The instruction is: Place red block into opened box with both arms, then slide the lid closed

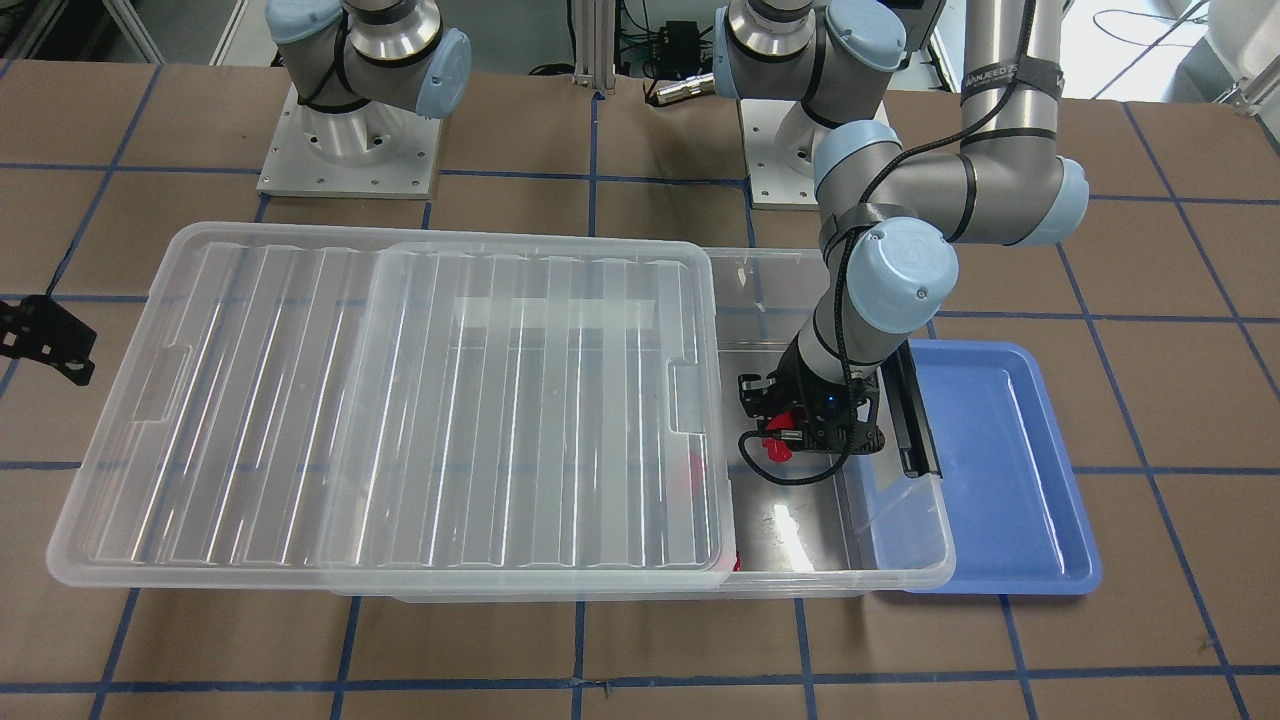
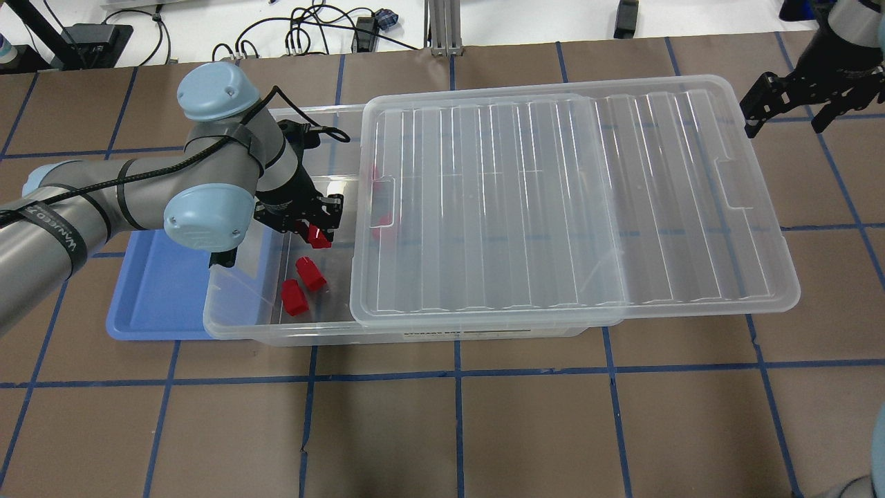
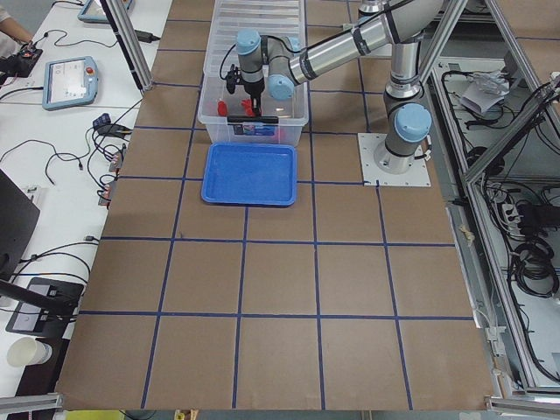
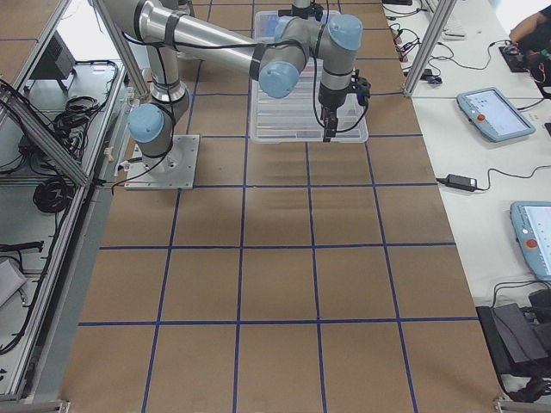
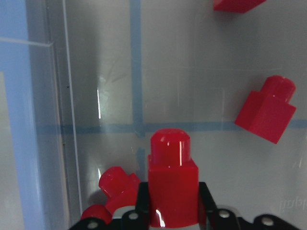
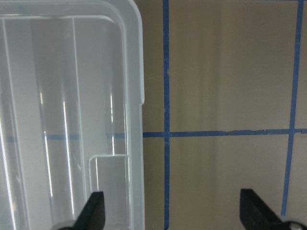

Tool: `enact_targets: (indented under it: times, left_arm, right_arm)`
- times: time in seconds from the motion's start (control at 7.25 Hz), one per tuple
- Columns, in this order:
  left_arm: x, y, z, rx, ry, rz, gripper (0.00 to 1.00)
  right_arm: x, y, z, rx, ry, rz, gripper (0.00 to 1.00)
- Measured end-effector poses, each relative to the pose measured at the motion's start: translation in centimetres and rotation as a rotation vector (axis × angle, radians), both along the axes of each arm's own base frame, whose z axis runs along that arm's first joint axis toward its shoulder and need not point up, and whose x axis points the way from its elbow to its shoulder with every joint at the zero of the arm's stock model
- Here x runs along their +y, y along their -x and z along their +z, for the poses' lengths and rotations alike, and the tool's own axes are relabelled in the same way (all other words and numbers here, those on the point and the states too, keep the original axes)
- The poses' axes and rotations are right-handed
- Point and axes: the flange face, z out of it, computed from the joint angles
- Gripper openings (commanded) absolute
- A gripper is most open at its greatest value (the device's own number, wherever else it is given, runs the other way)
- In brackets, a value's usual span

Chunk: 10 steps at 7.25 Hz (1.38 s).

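Observation:
My left gripper (image 2: 314, 234) hangs over the uncovered left end of the clear box (image 2: 242, 325) and is shut on a red block (image 2: 319, 237). The wrist view shows this red block (image 5: 172, 187) upright between the fingers, above the box floor. Two more red blocks (image 2: 310, 272) lie loose on the floor below, and others show dimly under the lid. The ribbed clear lid (image 2: 553, 200) covers most of the box and overhangs its right end. My right gripper (image 2: 785, 123) is open beyond that end, its fingers (image 6: 96, 211) straddling the lid's edge (image 6: 136, 96) from above.
A blue tray (image 2: 159, 290) lies against the box's left end, partly under my left arm. The box's black latch bar (image 1: 915, 420) sits at that same end. Brown table with a blue tape grid surrounds everything.

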Motion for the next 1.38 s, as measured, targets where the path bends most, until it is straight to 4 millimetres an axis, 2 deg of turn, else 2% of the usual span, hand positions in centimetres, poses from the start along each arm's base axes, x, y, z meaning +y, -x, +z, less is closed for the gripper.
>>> enact_targets:
  times: [0.14,0.28,0.41,0.69,0.97,1.38]
  left_arm:
    - [0.0,0.0,-0.7,0.001,0.003,-0.002,0.57]
    - [0.2,0.0,-1.3,0.001,0.011,-0.003,1.0]
    - [0.2,-0.1,-1.6,-0.003,0.023,-0.001,1.0]
    - [-0.7,-1.1,0.4,-0.022,0.062,0.011,1.0]
    - [-2.0,-1.1,5.0,-0.029,0.06,0.012,1.0]
    - [-3.2,-0.4,14.6,-0.028,0.06,0.011,1.0]
  right_arm:
    - [1.1,-0.5,1.5,0.002,0.007,-0.011,1.0]
    - [1.7,-0.7,1.9,0.003,0.003,-0.02,1.0]
    - [1.8,-0.7,1.6,0.004,-0.006,-0.021,1.0]
    - [1.8,-0.5,1.2,0.007,-0.014,-0.019,1.0]
    - [1.8,-0.4,1.1,0.007,-0.019,-0.019,1.0]
    - [1.9,-0.4,1.0,0.005,-0.023,-0.019,1.0]
